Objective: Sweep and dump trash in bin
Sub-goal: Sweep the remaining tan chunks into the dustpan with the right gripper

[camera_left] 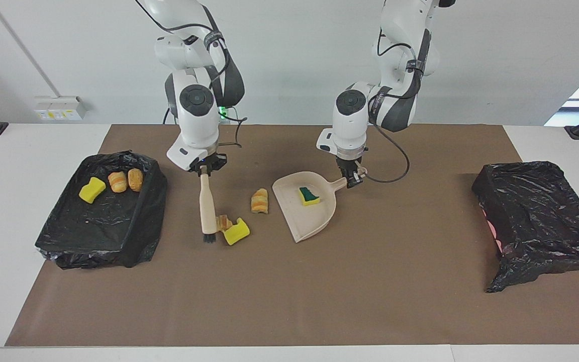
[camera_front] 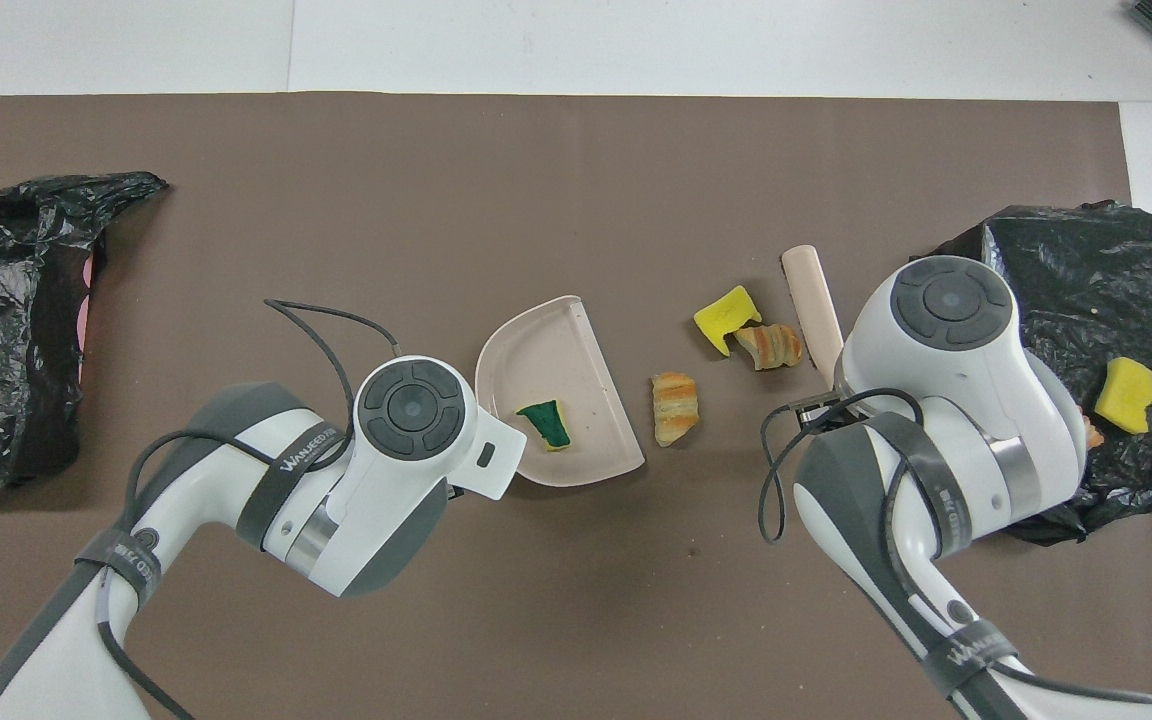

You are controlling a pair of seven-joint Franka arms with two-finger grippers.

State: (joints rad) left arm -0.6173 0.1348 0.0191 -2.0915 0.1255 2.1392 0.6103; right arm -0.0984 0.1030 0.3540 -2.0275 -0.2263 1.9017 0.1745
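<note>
Brown matting covers the desk [camera_left: 420, 311], a black-lined bin [camera_left: 103, 216] at each end — three trash scraps [camera_left: 117, 181] in one. Right tool [camera_left: 205, 168] clamps the brush [camera_left: 207, 206] beside two scraps [camera_left: 235, 231]; left tool [camera_left: 352, 178] grips the dustpan [camera_left: 314, 221] carrying a sponge [camera_left: 309, 196]. A bread lump [camera_left: 260, 201] lies between.

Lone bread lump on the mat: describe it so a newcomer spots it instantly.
Start at the beige dustpan mid-mat. Beside its open mouth, toward the right arm's end, the bread lump lies alone. Unlike the other loose bread piece, it touches no yellow sponge or brush.
</note>
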